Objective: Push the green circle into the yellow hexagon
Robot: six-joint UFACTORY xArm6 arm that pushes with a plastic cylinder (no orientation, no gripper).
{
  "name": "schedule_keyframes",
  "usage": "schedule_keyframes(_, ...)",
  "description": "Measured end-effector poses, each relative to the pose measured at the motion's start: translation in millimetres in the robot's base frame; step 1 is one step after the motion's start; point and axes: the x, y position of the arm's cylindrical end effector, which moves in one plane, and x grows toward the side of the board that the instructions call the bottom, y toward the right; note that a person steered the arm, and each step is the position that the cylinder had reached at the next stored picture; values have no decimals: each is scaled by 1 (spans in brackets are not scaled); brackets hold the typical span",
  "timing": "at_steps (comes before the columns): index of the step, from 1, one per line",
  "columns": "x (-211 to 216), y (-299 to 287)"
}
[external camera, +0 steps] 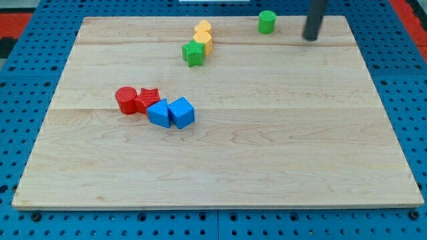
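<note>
The green circle (pixel 267 21) stands alone near the board's top edge, right of centre. Two yellow blocks sit left of it: one at the top (pixel 203 28) and the yellow hexagon (pixel 205 41) just below it, touching. A green star (pixel 193 53) touches the hexagon's lower left. My tip (pixel 311 37) is to the right of the green circle, apart from it, near the top right of the board.
A red cylinder (pixel 125 100) and red star (pixel 147 99) sit at the left middle, with two blue blocks (pixel 159 113) (pixel 181 112) touching them at lower right. The wooden board (pixel 267 147) lies on a blue pegboard.
</note>
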Motion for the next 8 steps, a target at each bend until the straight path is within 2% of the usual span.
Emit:
schedule_keyframes(1,-39,9)
schedule_keyframes(2,-40,-5)
schedule_keyframes(3,-40,-48)
schedule_keyframes(4,-39,-181)
schedule_keyframes(6,-38,-197)
schedule_keyframes(7,-33,-249)
schedule_keyframes(8,-4,-258)
